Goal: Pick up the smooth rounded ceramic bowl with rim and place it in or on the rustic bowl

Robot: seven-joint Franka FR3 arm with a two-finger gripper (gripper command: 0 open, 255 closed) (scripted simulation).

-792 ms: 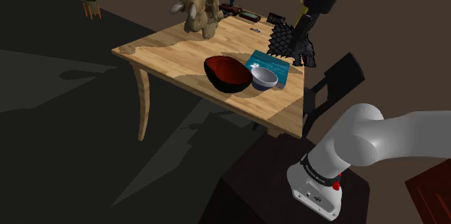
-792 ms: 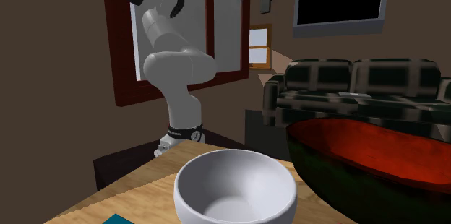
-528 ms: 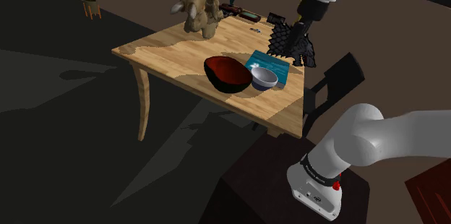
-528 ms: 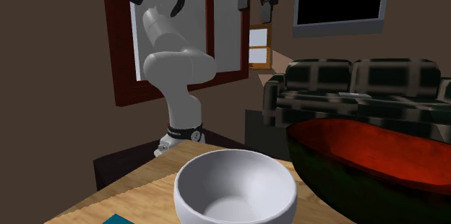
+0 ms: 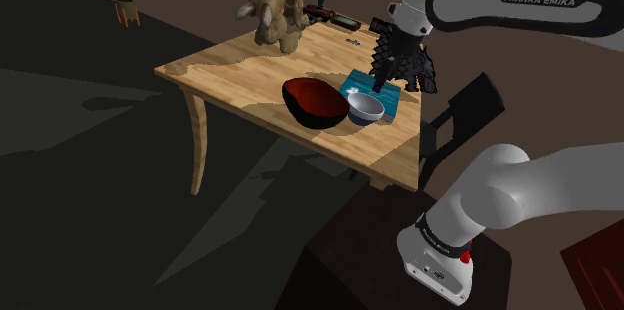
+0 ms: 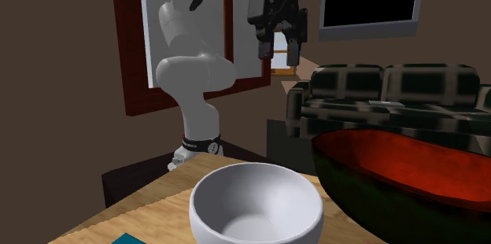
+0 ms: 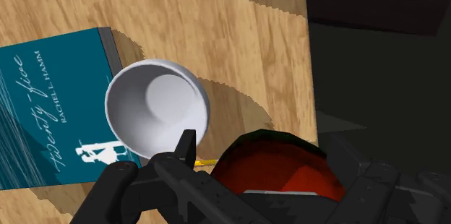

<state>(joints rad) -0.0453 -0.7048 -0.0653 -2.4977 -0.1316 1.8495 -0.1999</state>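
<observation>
A plain white rounded bowl [image 5: 366, 109] [image 6: 256, 203] [image 7: 157, 108] sits right beside a teal book [image 5: 373, 91] [image 7: 50, 118] near the table's right end in the shoulder view. Beside it, on that view's left, stands a larger bowl [image 5: 313, 102] [image 6: 409, 168] [image 7: 278, 168], dark outside and red inside. My black gripper [image 5: 386, 63] [image 6: 278, 55] [image 7: 246, 195] hangs open, well above the white bowl and book, touching nothing. Its fingers [image 6: 292, 53] stand apart with nothing between them.
A wooden table [image 5: 240, 68] also bears a brown animal figure [image 5: 278, 10], a black spiky object [image 5: 415, 70] behind the gripper, and small dark items [image 5: 340, 20] at the back. A dark chair [image 5: 462, 108] stands by the table's right end. Sofa [image 6: 393, 93] behind.
The arm has swung the gripper down and toward the shoulder view's left, from above the spiky object to over the book and white bowl. Neither bowl has moved.
</observation>
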